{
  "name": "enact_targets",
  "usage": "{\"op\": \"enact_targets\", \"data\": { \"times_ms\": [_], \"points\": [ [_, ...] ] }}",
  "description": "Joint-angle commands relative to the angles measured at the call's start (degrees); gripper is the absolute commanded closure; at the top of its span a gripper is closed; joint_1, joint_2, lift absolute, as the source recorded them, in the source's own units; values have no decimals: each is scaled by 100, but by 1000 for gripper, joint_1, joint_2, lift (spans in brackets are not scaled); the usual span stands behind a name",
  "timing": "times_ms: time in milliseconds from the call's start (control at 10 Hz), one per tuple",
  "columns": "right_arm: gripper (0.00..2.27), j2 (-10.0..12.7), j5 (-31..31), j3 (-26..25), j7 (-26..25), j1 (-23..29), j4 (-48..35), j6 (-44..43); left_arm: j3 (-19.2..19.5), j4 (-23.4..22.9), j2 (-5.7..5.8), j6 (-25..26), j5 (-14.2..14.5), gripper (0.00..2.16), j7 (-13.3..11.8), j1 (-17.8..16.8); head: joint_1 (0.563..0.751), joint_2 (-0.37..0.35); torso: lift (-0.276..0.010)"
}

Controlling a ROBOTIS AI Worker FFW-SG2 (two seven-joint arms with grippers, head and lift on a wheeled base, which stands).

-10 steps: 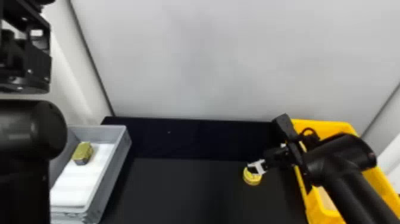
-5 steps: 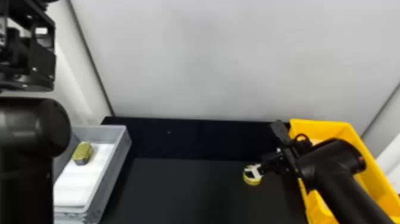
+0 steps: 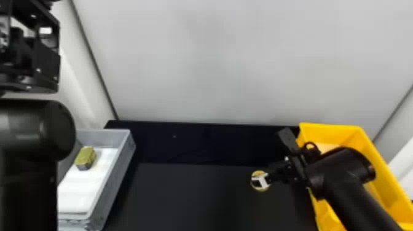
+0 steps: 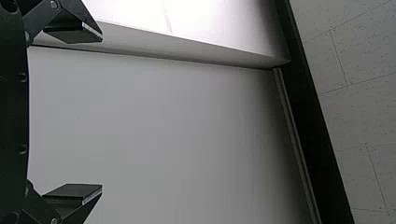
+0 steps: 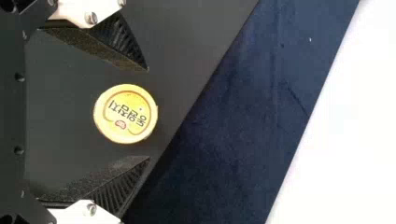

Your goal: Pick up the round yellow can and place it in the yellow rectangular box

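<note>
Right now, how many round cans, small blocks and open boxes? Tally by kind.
Round cans: 1 (the round yellow can)
Small blocks: 1 (the yellow-topped block)
Open boxes: 2 (the yellow rectangular box, the grey box)
Total: 4

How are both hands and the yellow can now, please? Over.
Right hand open, yellow can on black table, framed between its fingers, not gripped. Left hand open, empty. Nothing seen between can and fingers.

You've got a pale grey wall across the upper middle, black table below; left wrist view, speckled tiles at right.
</note>
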Motion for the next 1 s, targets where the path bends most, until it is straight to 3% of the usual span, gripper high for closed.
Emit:
{"op": "enact_targets", "data": {
  "times_ms": [0,900],
  "points": [
    [130,31,-55,-17,-62,-3,107,-65,-13,27,-23,-32,0,140,1,-21,663,54,-7],
    [145,102,-73,-44,-281,-82,696,-495,-49,62,-32,-93,0,140,-7,-47,663,54,-7]
  ]
}}
